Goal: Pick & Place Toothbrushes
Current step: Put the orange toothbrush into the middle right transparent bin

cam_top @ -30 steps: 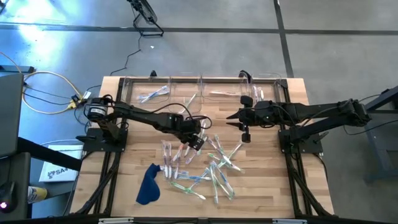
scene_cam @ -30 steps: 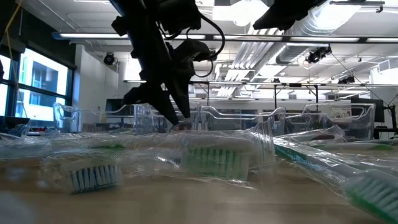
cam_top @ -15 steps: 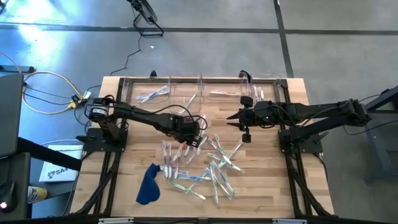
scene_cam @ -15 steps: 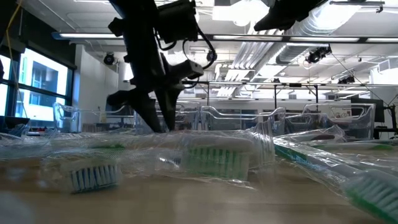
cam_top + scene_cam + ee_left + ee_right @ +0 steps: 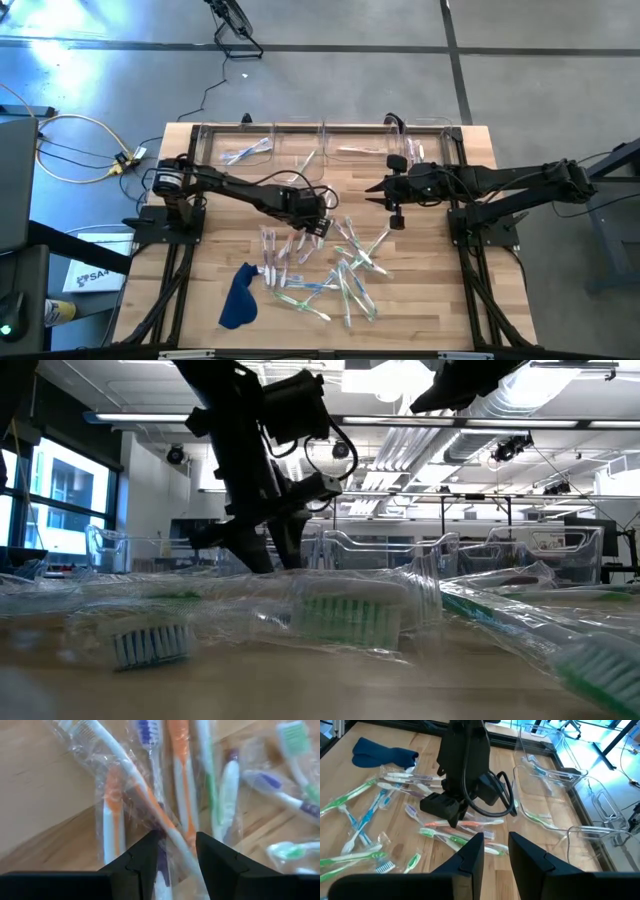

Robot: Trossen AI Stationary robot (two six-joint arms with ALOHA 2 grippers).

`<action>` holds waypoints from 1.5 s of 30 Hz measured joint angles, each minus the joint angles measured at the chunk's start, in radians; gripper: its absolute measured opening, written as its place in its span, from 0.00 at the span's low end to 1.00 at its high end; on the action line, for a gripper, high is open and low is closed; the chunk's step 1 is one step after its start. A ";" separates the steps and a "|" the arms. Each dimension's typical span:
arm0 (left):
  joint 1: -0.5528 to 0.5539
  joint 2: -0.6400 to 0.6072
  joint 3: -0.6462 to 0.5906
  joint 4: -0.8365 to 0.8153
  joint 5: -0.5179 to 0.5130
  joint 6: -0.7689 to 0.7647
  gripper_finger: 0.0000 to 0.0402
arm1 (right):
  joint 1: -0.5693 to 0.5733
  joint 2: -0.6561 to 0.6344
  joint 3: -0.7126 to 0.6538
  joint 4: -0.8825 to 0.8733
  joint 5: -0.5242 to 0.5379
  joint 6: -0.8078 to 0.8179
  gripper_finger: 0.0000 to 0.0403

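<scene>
We take the heap of slim toothbrushes in clear glossy wrappers (image 5: 330, 262) as our landmark; it lies spread over the middle of the pale wooden table (image 5: 440, 290), with a crumpled dark blue cloth (image 5: 238, 296) off its left edge and a row of clear plastic rectangular bins (image 5: 330, 150) beyond its far side, a few brushes already in them.

Our left gripper (image 5: 318, 226) hangs low over the heap's far-left corner. Its wrist view shows the two dark fingers (image 5: 141, 862) apart, straddling an orange-and-white handled brush (image 5: 150, 805) that runs slantwise between them; nothing is clamped yet. Our right gripper (image 5: 371, 195) waits above the table at the heap's far edge, its jaws a narrow gap apart and holding nothing.

To do this pick well, we judge that we should:

- go down until the fingertips almost meet the wood, since the wrappers look slick and may slide
- turn the wrist so the jaws cross the handle squarely
- close on the one handle only; its neighbours (image 5: 225, 795) lie touching and overlapping, so a wrapper edge could be dragged along
- lift straight up before heading for the bins
</scene>
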 joint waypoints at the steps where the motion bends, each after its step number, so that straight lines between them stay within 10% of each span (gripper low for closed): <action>1: 0.000 0.008 0.001 0.008 0.000 -0.010 0.33 | 0.000 0.000 0.000 -0.004 0.000 0.000 0.20; 16: 0.000 0.015 0.000 0.047 0.054 0.011 0.32 | 0.000 0.000 0.000 -0.024 0.001 0.011 0.20; 30: 0.027 -0.010 0.004 0.043 0.059 0.097 0.03 | 0.000 0.000 0.000 -0.011 0.001 0.009 0.20; 45: 0.105 -0.079 0.286 -0.060 -0.005 0.508 0.03 | 0.000 -0.020 0.000 -0.025 0.135 -0.063 0.20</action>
